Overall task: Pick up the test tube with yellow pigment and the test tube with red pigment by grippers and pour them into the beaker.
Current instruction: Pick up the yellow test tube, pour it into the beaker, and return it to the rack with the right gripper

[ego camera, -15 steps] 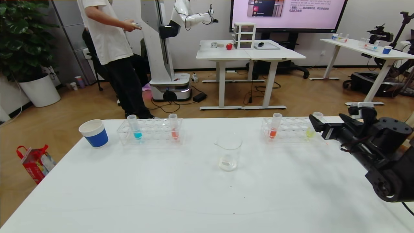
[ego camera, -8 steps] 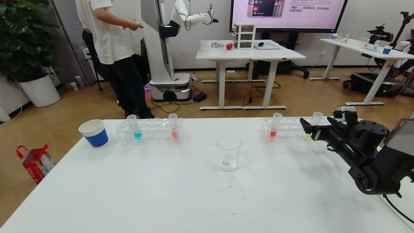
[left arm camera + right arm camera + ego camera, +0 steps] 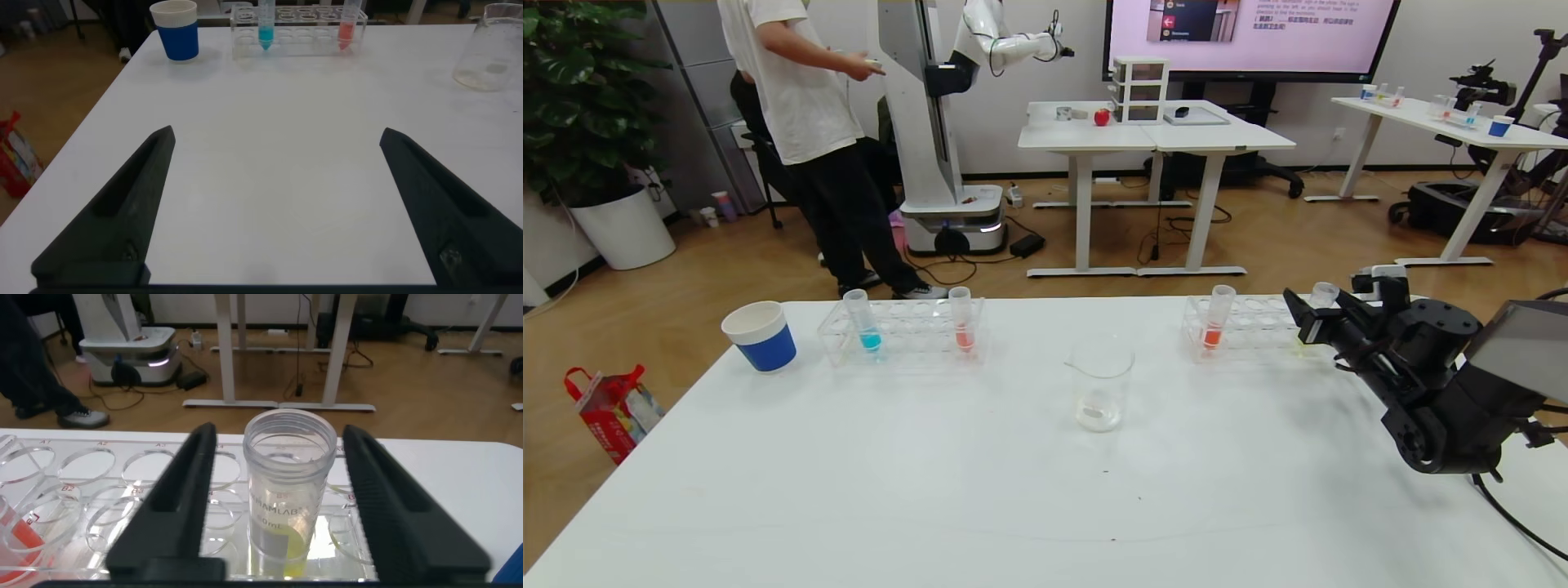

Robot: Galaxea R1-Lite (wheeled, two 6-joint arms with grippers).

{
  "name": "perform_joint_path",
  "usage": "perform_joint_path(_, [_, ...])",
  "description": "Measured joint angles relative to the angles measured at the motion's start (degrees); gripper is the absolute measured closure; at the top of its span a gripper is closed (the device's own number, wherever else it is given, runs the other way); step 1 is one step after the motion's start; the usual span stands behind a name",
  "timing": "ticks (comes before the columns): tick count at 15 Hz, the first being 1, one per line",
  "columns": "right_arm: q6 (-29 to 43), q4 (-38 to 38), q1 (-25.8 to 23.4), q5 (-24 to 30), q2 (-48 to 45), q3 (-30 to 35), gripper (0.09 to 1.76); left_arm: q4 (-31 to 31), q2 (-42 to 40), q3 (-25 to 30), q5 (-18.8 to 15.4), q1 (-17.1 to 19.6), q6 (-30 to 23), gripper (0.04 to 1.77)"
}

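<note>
**Right gripper** (image 3: pixel 282 514) — at the far right end of the right-hand rack (image 3: pixel 1245 327), black fingers (image 3: pixel 176 498) standing on either side of the test tube with yellow pigment (image 3: pixel 288 490). A narrow gap shows on each side between finger and tube wall; contact cannot be told, so the jaws read as part-open around the tube, not plainly clamped on it. The tube stands upright in its rack hole, with yellow-green liquid at its bottom, below the level of the fingers.

**Left gripper** (image 3: pixel 276 163) — low over the bare near part of the white table (image 3: pixel 931 490), out of the head view. Jaws spread wide, with nothing between them.

**Test tube with red pigment** (image 3: pixel 961 320) — upright in the left-hand rack (image 3: pixel 903 331), far ahead of the left jaws and apart from both grippers. A blue-liquid tube (image 3: pixel 859 318) stands in the same rack.

**Orange-red tube** (image 3: pixel 1218 317) — upright at the other end of the right-hand rack, beside the right jaws but apart from them.

**Beaker** (image 3: pixel 1100 382) — upright on the table between the two racks and nearer the robot, well apart from either pair of jaws.

**Blue-and-white paper cup** (image 3: pixel 760 336) — beyond the left rack's outer end.
</note>
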Motion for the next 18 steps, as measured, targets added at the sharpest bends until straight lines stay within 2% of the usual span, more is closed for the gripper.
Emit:
perform_joint_path(1, [-0.02, -0.01, 0.01, 0.22, 0.12, -0.22, 1.32, 0.0, 0.0, 0.0, -0.02, 0.0, 0.0, 0.06])
perform_joint_path(2, [-0.05, -0.04, 0.0, 0.41, 0.2, -0.3, 1.48, 0.0, 0.0, 0.0, -0.02, 0.0, 0.0, 0.06])
perform_joint_path(3, [-0.02, -0.06, 0.01, 0.44, 0.22, -0.37, 1.32, 0.0, 0.0, 0.0, -0.05, 0.0, 0.0, 0.06])
perform_joint_path(4, [-0.02, -0.04, 0.09, 0.46, 0.22, -0.41, 1.24, 0.0, 0.0, 0.0, -0.02, 0.0, 0.0, 0.06])
perform_joint_path(5, [-0.05, -0.04, 0.09, 0.39, 0.22, -0.41, 1.35, 0.0, 0.0, 0.0, -0.02, 0.0, 0.0, 0.06])
perform_joint_path(10, [-0.24, 2.06, 0.09, 0.28, -1.21, -0.77, 1.34, 0.0, 0.0, 0.0, 0.0, 0.0, 0.0, 0.06])
perform_joint_path(16, [-0.5, 20.88, 0.52, 0.3, -11.13, -6.95, 1.34, -0.02, 0.0, 0.0, 0.0, 0.0, 0.0, 0.06])
perform_joint_path(18, [-0.52, 24.09, 0.26, 0.91, -13.73, -9.16, 1.34, -0.02, 0.0, 0.0, 0.0, 0.0, 0.0, 0.06])
